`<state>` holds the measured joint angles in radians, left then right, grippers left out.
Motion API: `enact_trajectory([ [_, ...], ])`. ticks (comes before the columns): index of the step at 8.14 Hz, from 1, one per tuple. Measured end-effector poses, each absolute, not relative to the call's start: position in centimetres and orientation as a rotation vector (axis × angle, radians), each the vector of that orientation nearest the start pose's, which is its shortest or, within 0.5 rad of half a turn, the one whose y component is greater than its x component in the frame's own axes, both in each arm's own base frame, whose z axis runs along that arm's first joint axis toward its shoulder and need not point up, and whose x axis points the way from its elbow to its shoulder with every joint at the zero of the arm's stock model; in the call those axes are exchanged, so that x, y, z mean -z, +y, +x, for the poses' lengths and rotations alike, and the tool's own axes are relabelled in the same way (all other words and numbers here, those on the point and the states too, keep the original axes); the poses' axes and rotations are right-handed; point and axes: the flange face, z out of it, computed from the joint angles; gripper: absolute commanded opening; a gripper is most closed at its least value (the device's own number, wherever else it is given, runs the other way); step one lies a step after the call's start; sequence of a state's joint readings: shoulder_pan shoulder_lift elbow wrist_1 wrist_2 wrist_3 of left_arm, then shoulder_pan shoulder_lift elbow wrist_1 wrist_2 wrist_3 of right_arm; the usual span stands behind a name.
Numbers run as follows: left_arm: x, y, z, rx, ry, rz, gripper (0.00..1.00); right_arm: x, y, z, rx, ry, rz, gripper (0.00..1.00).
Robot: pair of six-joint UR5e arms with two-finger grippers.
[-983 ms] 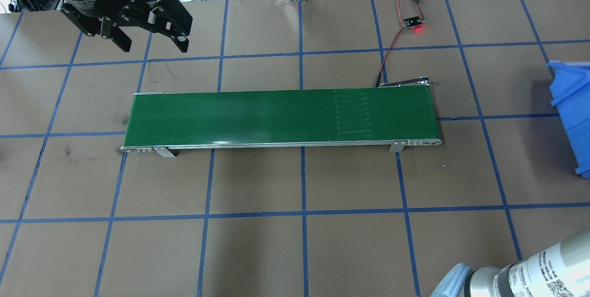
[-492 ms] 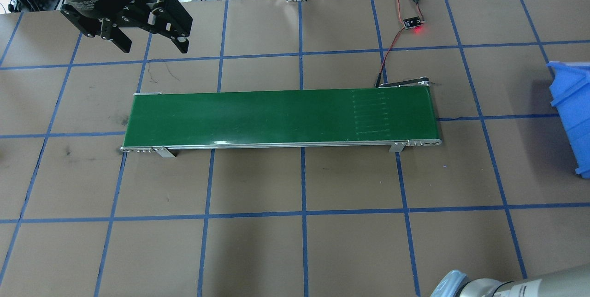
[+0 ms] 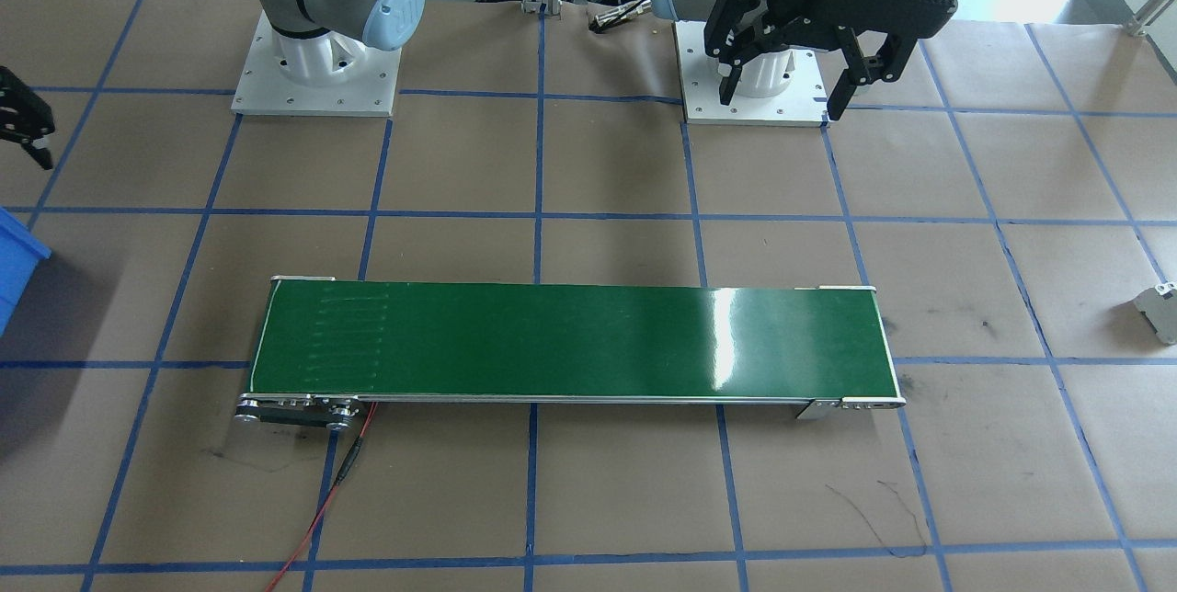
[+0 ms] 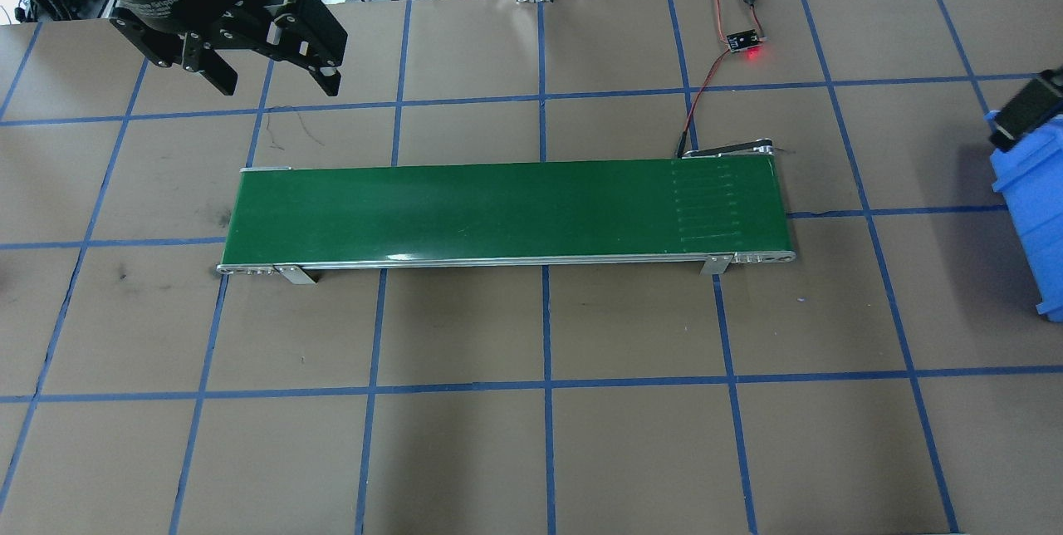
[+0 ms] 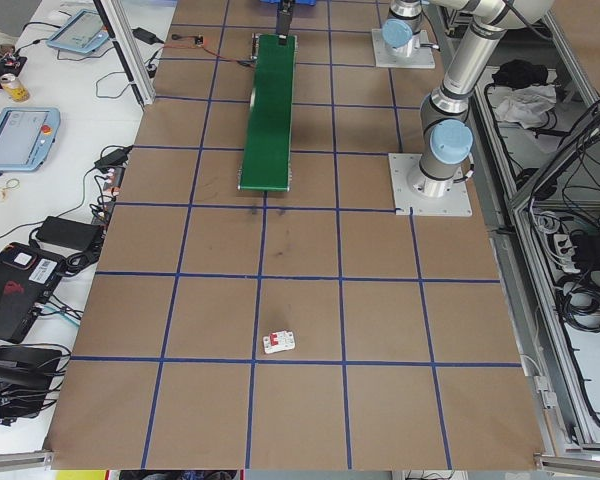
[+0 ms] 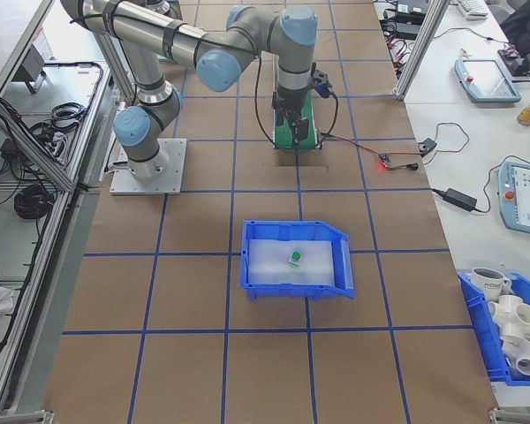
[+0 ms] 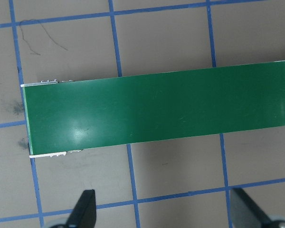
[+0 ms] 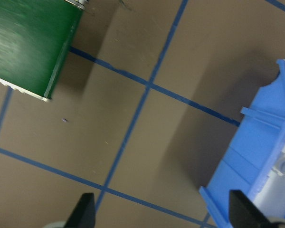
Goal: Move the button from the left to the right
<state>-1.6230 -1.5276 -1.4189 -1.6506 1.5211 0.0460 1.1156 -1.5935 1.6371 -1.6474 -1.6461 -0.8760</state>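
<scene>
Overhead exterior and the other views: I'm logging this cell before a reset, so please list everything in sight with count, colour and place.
table: 1, brown with a blue tape grid, under everything
conveyor belt: 1, green with a silver frame, mid-table
bin: 1, blue, on the table at the robot's right
button: 1, green cap, inside the bin
rail-mount component: 1, whitish with red, far at the robot's left
sensor board: 1, black with a red light, beyond the belt's right end
cable: 1, red and black, from board to belt
left hand: 1, black, open, empty, raised near the belt's left end
right hand: 1, open, empty, raised between belt and bin
</scene>
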Motion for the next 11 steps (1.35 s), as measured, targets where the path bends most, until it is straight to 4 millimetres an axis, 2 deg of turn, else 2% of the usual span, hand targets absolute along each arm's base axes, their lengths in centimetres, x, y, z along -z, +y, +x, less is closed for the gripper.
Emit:
enact_trajectory([
  [2, -57.6, -46.9, -16.3, 0.184, 3.182, 0.161, 1.00, -49.3, -48.7, 0.9, -0.013, 3.182, -0.475, 1.00],
  [3, -57.6, -46.9, -16.3, 0.186, 3.181, 0.161, 1.00, -49.5, -48.3, 5.7, -0.006, 3.193, -0.379, 1.00],
  [4, -57.7, -46.9, -16.3, 0.186, 3.180, 0.161, 1.00, -49.5, -47.7, 9.7, -0.003, 3.197, -0.301, 1.00],
  [5, -57.6, -46.9, -16.3, 0.186, 3.180, 0.161, 1.00, -49.3, -47.1, 12.8, 0.002, 3.197, -0.241, 1.00],
  [6, -57.6, -46.8, -16.3, 0.183, 3.180, 0.160, 1.00, -49.1, -46.8, 14.6, 0.003, 3.197, -0.213, 1.00],
  [7, -57.6, -46.8, -16.3, 0.181, 3.179, 0.160, 1.00, -49.0, -46.6, 15.5, 0.004, 3.196, -0.202, 1.00],
  [11, -57.6, -46.8, -16.3, 0.180, 3.179, 0.160, 1.00, -49.0, -46.5, 15.9, 0.010, 3.199, -0.198, 1.00],
])
